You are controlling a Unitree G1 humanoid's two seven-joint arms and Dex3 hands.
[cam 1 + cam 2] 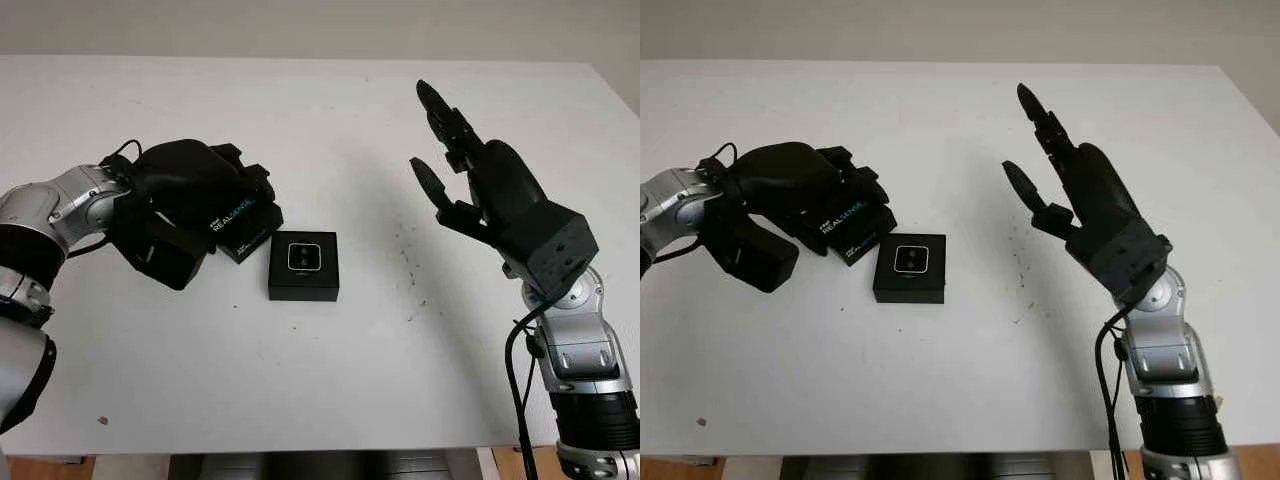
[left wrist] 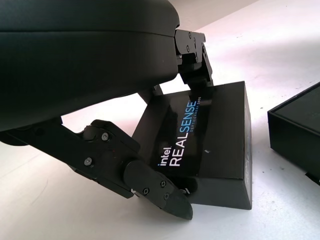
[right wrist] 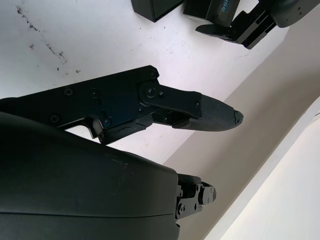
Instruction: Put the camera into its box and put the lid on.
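1. Black and square, the box (image 1: 303, 266) is seen lying flat near the middle of the white table (image 1: 330, 110), with the camera (image 1: 303, 257) seated in it, its dark, pale-rimmed face turned upward.
2. No cover is on the box; the lid (image 1: 243, 222), black with "RealSense" printed on it, is found just beside the box's far-left corner, raised at one end in the left wrist view, the other end down on the table.
3. The lid is being grasped by the left hand (image 1: 190, 195), whose fingers (image 2: 150, 182) are closing on its edges; one finger is seen at the near edge and another at the far edge in the left wrist view.
4. The right hand (image 1: 470, 185) is held up in the air well to the right of the box, open and holding nothing, its fingers pointing away from the robot.
5. Small dark specks (image 1: 410, 270) are scattered on the table between the box and the right hand.
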